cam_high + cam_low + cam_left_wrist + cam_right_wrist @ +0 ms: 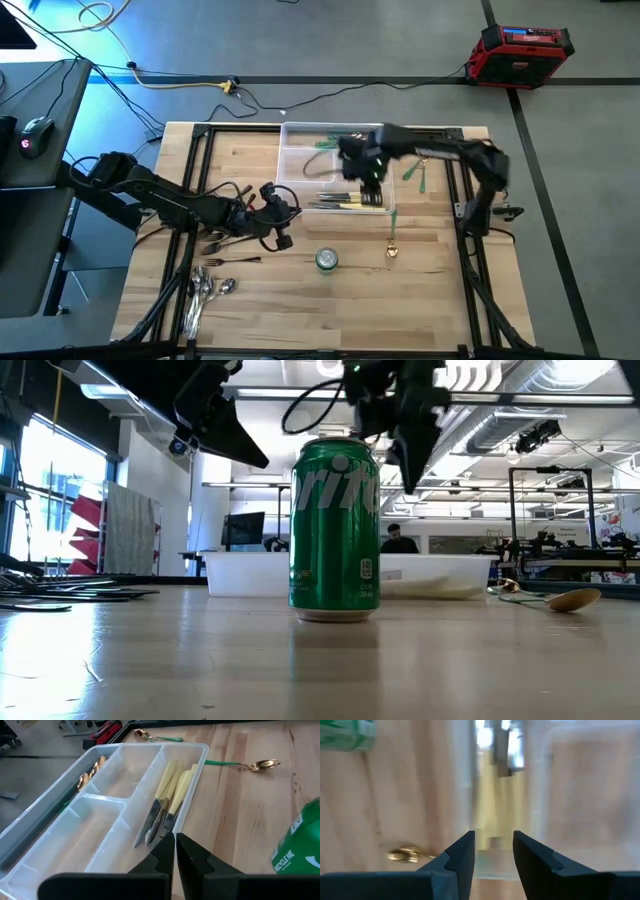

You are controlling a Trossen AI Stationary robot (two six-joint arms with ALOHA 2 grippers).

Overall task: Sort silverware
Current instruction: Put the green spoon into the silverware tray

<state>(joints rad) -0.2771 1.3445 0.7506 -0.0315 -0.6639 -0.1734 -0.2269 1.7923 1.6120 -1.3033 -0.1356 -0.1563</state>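
Knives (167, 800) in tray (65, 810), can (327, 260) nearby

Four cameras, one table (260, 300)
Overhead looks straight down; low view sits level in front of the can (334, 532); both wrist views share the tray (100, 815).

Bright overhead light; right wrist view motion-blurred, rest sharp.

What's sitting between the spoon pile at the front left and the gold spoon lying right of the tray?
The green can stands between the silver spoons and the gold spoon; otherwise bare wood, per the high view.
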